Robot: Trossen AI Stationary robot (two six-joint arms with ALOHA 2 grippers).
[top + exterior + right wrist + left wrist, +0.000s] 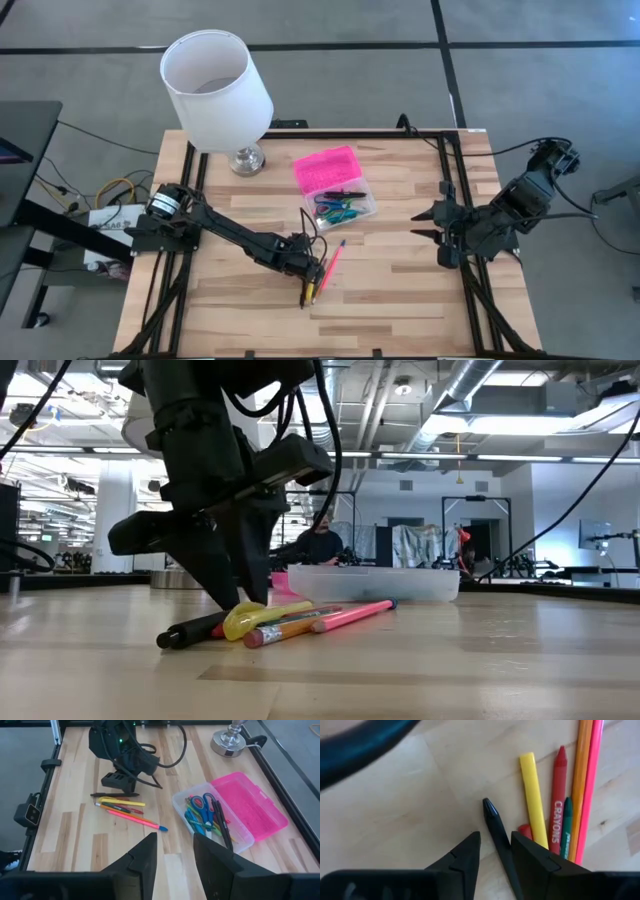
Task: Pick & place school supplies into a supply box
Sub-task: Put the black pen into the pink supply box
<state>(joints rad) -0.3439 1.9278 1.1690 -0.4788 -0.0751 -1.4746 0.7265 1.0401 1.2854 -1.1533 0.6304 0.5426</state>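
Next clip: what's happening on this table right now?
The left end effector is down over a small pile of loose supplies near the table's middle, its jaws straddling a black pen beside a yellow marker, a red crayon and a pink pencil. The supply box lies open, pink lid flipped back, with scissors and pens already inside. The right end effector waits open at the table's right edge.

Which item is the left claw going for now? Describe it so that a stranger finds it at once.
Start at the pink-lidded supply box mid-table and go toward the front edge to the small row of supplies beside the left claw. Its target is the black pen between the fingers: the only black one, on the outer side, next to the yellow stick.
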